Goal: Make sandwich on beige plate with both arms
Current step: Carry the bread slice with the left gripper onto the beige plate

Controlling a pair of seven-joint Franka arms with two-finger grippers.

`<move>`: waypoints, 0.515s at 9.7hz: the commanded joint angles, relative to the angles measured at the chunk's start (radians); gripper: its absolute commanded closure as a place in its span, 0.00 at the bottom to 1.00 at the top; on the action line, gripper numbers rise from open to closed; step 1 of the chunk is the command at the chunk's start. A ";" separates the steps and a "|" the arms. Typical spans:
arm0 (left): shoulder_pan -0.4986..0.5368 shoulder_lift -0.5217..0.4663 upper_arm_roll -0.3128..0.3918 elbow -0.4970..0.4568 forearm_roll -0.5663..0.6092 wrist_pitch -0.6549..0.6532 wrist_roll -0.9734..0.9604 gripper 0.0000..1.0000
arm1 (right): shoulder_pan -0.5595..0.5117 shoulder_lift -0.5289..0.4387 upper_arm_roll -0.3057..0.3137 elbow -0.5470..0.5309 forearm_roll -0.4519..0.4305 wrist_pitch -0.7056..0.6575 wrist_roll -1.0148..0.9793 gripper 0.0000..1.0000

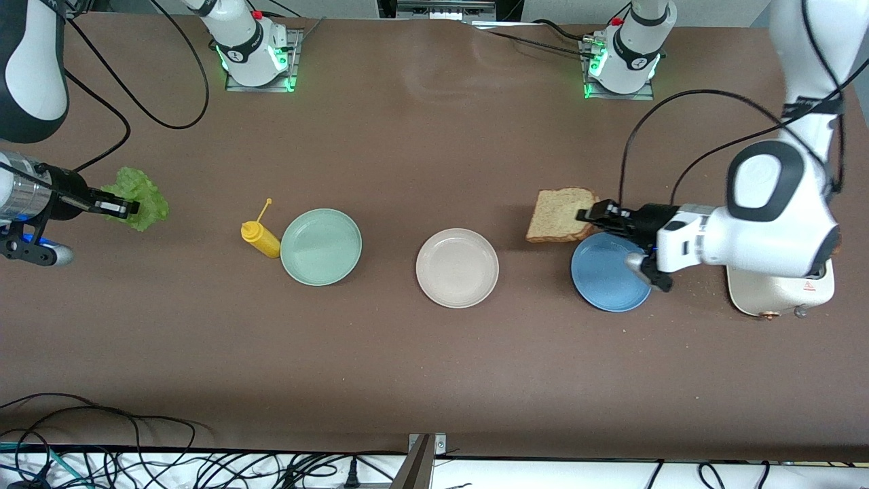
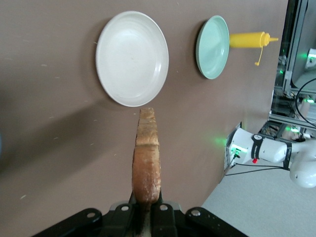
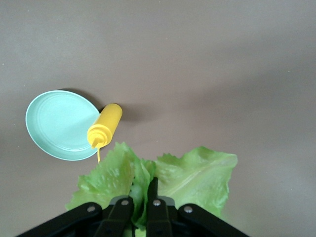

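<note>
The beige plate (image 1: 457, 267) sits bare at the table's middle; it also shows in the left wrist view (image 2: 132, 58). My left gripper (image 1: 589, 215) is shut on a slice of tan bread (image 1: 561, 214), held in the air over the edge of a blue plate (image 1: 606, 274). In the left wrist view the bread (image 2: 146, 163) is seen edge-on between the jaws. My right gripper (image 1: 125, 206) is shut on a ruffled green lettuce leaf (image 1: 140, 197), held in the air at the right arm's end of the table. The lettuce (image 3: 192, 177) fills only the bottom part of the right wrist view.
A mint-green plate (image 1: 320, 246) lies beside a yellow squeeze bottle (image 1: 261, 238) toward the right arm's end. A cream toaster (image 1: 781, 288) stands under the left arm at that arm's end. Cables run along the table's near edge.
</note>
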 commanded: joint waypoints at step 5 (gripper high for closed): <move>-0.193 0.125 0.002 0.023 -0.152 0.277 -0.039 1.00 | 0.000 -0.008 0.004 0.019 0.005 -0.069 0.003 0.93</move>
